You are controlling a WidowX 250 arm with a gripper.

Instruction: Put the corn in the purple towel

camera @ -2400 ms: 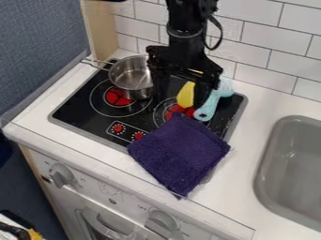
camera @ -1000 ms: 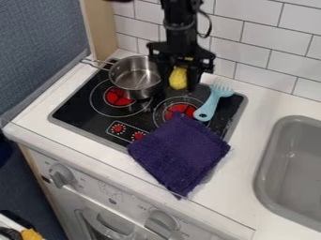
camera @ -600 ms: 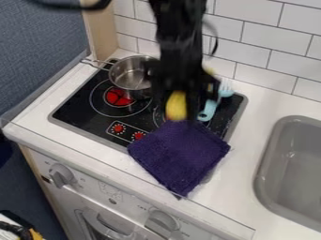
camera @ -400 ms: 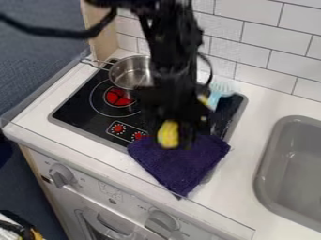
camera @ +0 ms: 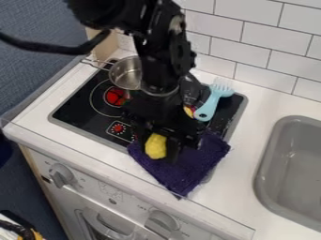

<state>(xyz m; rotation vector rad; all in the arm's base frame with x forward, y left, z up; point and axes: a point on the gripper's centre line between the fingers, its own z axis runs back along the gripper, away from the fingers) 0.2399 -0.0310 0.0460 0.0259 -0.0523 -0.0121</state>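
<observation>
Corn (camera: 155, 146) moved over purple towel (camera: 188, 172), between fingers (camera: 171, 153)

Matt rough cloth twl (camera: 177, 174); glossy metal pot (camera: 126, 73).

corn (camera: 156, 146) and gripper (camera: 159, 152) from the rear of the stove (camera: 80, 107) to over the purple towel's (camera: 187, 175) left part
</observation>
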